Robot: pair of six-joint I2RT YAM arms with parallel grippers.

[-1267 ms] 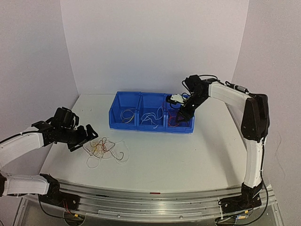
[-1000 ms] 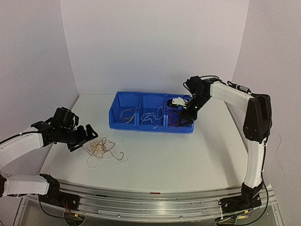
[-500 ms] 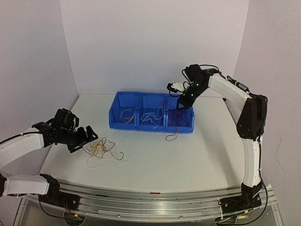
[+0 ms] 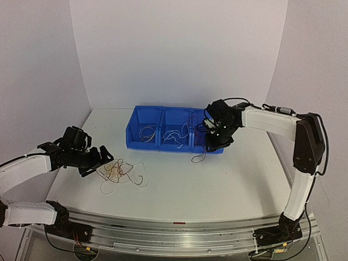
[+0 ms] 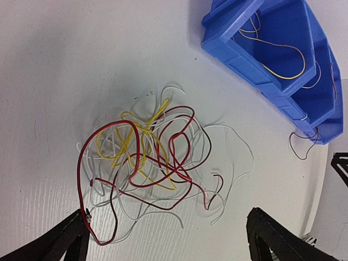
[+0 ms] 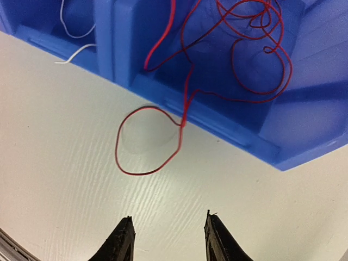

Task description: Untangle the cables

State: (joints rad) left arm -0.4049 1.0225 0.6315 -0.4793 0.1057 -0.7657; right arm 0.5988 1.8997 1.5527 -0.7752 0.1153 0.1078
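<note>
A tangle of red, white and yellow cables (image 4: 120,173) lies on the table at the left; it also shows in the left wrist view (image 5: 152,163). My left gripper (image 4: 103,157) is open and empty beside the tangle, its fingertips (image 5: 266,228) wide apart on either side of it. A red cable (image 6: 255,49) lies in the right bin, and its loop (image 6: 144,141) hangs over the front wall onto the table (image 4: 198,157). My right gripper (image 6: 167,225) is open and empty just in front of that loop, and it also shows in the top view (image 4: 213,142).
A blue three-compartment bin (image 4: 174,147) stands mid-table. Its left compartment holds a yellow-tan cable (image 5: 277,57), its middle one white cables (image 4: 174,136). The white table (image 4: 228,185) has square back corners.
My right gripper rose from the right bin trailing the red cable, then came down in front of the bin. The red cable's loop now lies over the bin's front wall. The left arm barely moved.
</note>
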